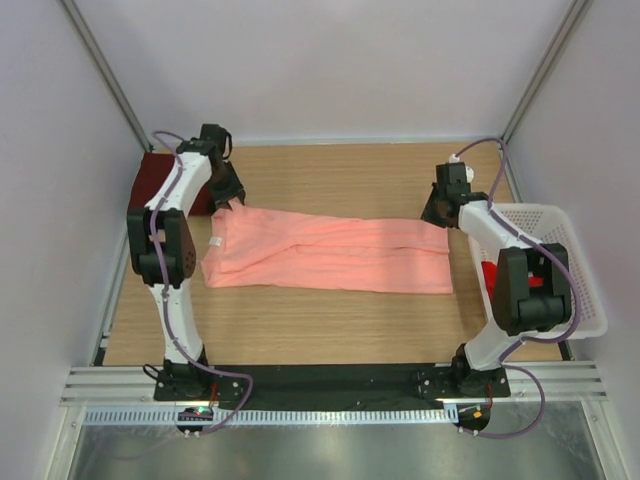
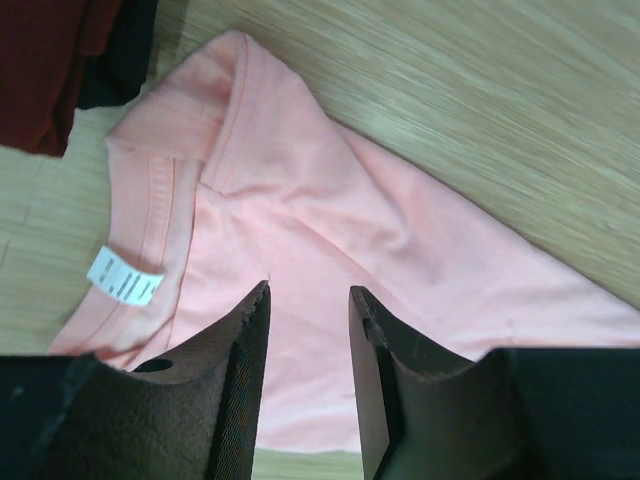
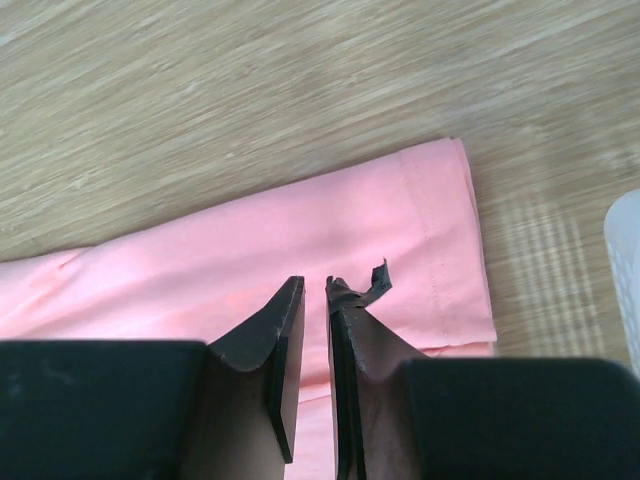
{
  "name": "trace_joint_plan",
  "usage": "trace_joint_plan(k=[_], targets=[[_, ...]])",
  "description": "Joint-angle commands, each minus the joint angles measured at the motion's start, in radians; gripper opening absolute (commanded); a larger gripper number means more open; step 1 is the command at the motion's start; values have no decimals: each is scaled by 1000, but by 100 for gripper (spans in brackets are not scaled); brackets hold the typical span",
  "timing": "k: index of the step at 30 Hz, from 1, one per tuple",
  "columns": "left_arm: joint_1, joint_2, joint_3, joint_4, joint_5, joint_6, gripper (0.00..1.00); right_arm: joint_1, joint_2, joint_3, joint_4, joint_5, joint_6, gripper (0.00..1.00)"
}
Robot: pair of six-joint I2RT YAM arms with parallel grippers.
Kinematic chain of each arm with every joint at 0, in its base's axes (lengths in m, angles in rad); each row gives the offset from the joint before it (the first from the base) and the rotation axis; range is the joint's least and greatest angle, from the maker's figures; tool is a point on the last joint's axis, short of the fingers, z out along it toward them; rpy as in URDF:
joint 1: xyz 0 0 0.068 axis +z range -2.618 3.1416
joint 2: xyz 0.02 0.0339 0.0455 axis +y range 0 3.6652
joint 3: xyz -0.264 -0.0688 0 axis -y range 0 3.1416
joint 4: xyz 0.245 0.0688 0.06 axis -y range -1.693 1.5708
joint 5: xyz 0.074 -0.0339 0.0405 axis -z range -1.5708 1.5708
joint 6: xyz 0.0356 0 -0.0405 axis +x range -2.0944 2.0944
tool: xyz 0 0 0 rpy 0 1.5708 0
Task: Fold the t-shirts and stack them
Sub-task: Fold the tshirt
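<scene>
A salmon-pink t-shirt lies folded into a long flat strip across the table. Its collar end, with a white label, is at the left and its hem at the right. My left gripper hovers over the collar end, open, with nothing between its fingers. My right gripper is above the hem end; its jaws stand a narrow gap apart and pinch no cloth. A dark maroon t-shirt lies at the far left edge. A bright red t-shirt shows inside the basket.
A white perforated basket sits on the table's right side, its corner close to the right gripper. Bare wooden tabletop stretches behind and in front of the pink strip. Grey walls enclose the left, back and right.
</scene>
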Motion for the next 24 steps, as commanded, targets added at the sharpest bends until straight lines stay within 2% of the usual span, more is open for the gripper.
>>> trace_joint_plan(k=[1,11,17,20,22,24], targets=[[-13,-137,-4,-34,23,36,39,-1,-27,-12,-38,-17,34,22],[-16,-376,-303,10,3,59,43,-2,71,-87,19,68,26,21],[-16,-429,-415,13,-55,73,43,-4,88,-94,14,160,3,20],[-16,-446,-428,1,-19,122,44,5,50,-66,-17,149,6,20],[-28,-487,-472,18,66,175,44,31,-9,-55,-33,147,14,23],[-75,-539,-501,44,74,204,47,48,-65,-43,-44,109,34,26]])
